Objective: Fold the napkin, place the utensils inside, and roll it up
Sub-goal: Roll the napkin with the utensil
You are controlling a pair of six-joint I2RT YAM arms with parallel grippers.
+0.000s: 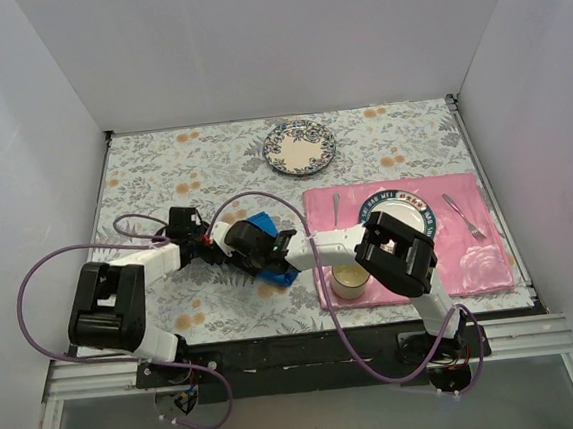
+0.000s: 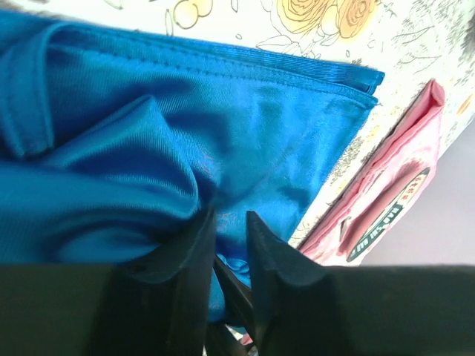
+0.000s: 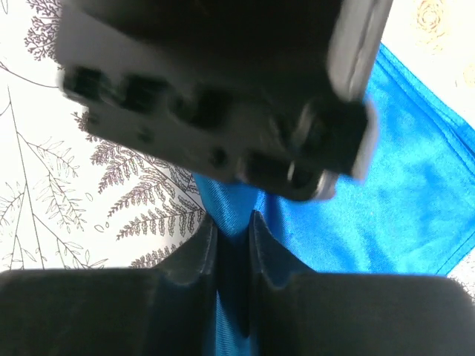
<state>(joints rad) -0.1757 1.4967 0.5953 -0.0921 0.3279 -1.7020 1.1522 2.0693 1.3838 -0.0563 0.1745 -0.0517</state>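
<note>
Pinching the napkin [image 2: 245, 126] is what only my right hand is doing. My left gripper [image 2: 230, 222] is slightly open and empty, over a bunched ridge of the blue cloth. My right gripper [image 3: 234, 226] is closed tightly, with a tongue of the same cloth running up between its jaws.

I judge this to be the fold, not yet done: the cloth humps and creases by my left fingers, and only its far hemmed edge lies flat and doubled. To do it well I should carry two spots, once both are pinched, level and at one pace, so the cloth stays taut between them. Then I should lay the edge onto the hem rather than drop it, and let go only once the layers rest flat. The cloth looks slippery. A shallow pinch may slide off, and a deep one may drag the lower layer along.

Both my wrists sit low over the tablecloth [image 1: 152, 166], almost touching; my left gripper's dark housing fills the top of the right wrist view, blurred. My left arm reaches inward from its base. My right arm stretches across leftward, its forearm passing just beside a cream cup [image 1: 351, 281] on the pink placemat [image 1: 485, 192]. The two meet left of centre.

Farther right, the utensils wait on that placemat, well apart from the napkin: a spoon [image 1: 336, 208] and a fork [image 1: 464, 216]. I cannot find the knife.
</note>
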